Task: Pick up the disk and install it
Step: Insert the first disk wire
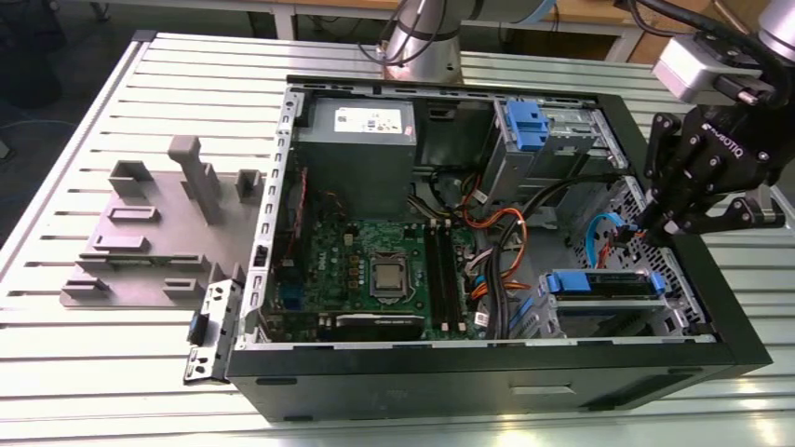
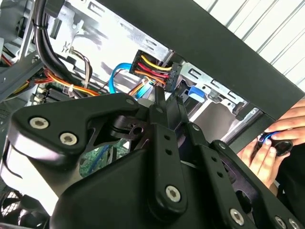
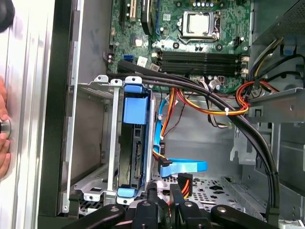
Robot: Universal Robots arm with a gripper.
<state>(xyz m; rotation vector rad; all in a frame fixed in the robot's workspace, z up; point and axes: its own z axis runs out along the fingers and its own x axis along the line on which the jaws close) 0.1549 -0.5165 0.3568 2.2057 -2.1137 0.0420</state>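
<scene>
The disk (image 1: pixel 605 284) sits in the lower drive bay at the case's front corner, on the exterior view's right, framed by its blue carrier. In the first wrist view the disk (image 3: pixel 135 152) stands edge-on between the bay's metal rails under a blue tab. My gripper (image 1: pixel 643 235) hangs just above and beside that bay, inside the case's right wall. Its fingers are drawn together in both wrist views (image 2: pixel 167 98) (image 3: pixel 163 191). The tips rest against a black power connector (image 2: pixel 155 71) with yellow, red and orange wires. A light-blue data cable (image 3: pixel 183 168) lies next to it.
The open case holds a motherboard (image 1: pixel 372 270), a grey power supply (image 1: pixel 360 140) and an upper bay with a blue bracket (image 1: pixel 528 121). Thick black cables (image 3: pixel 228 114) cross beside the bay. A person's hand (image 2: pixel 271 143) rests outside the case wall. A grey fixture (image 1: pixel 149 233) stands on the table.
</scene>
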